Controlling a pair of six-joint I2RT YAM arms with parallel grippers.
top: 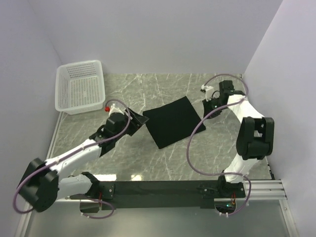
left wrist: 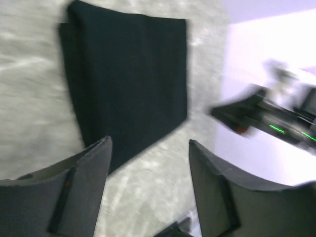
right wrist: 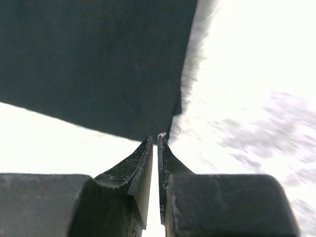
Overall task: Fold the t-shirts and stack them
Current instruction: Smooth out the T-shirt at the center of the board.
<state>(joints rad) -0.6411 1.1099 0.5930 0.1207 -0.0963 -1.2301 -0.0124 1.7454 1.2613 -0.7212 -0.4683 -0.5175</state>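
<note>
The folded t-shirt (top: 172,121) is lying flat on the worktop (top: 148,163). The left gripper (left wrist: 148,143) is gaping empty just left of it, and the right gripper (right wrist: 158,138) is pinching nearly closed on nothing at its right, probably because this fold is finished.

We count one black t-shirt (top: 172,121), folded into a flat square at the centre of the top view; we cannot tell whether more than one garment lies in it. One white mesh basket (top: 79,65) stands at the upper left. There is one marble table (top: 123,158). We see two arms, the left arm (top: 74,153) and the right arm (top: 254,136). That makes two grippers, the left gripper (top: 138,121) and the right gripper (top: 208,109), each with two fingers. Two purple cables (top: 190,148) loop, one per arm.
</note>
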